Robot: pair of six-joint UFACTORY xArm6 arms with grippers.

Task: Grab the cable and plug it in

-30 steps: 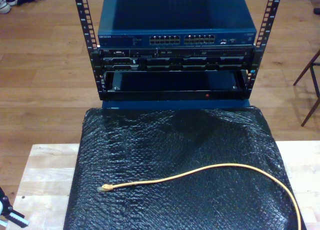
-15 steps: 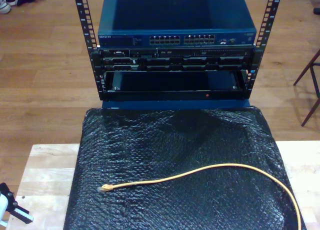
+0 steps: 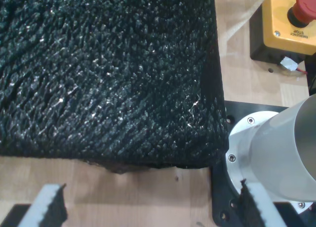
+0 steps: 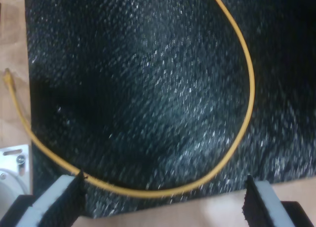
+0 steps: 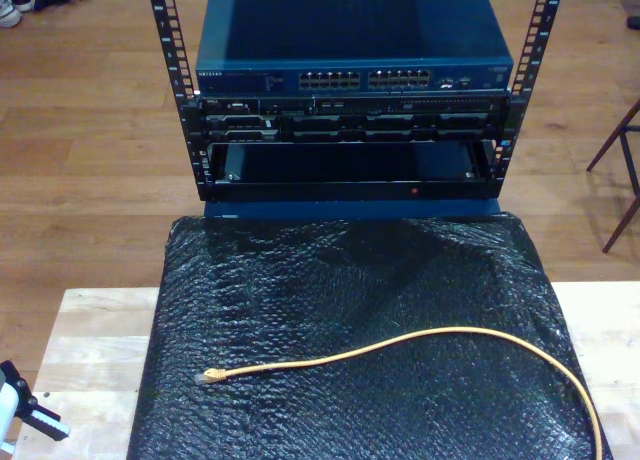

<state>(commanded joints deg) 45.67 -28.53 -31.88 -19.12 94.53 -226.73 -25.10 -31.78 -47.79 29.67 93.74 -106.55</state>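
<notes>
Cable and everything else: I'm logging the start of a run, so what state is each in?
cable: loose, curved on the black mat, plug end free
switch: ports unplugged
my first end effector: open, holding nothing
my second end effector: open, above the cable
emergency stop: state unclear

cable [image 5: 400, 346] on mat [image 5: 350, 280], rack [image 5: 350, 90] behind mat

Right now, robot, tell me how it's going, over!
My first tool and my second tool both open, holding nothing. Yellow cable lying loose on the black mat, plug unplugged. Nothing on top of it.
</notes>
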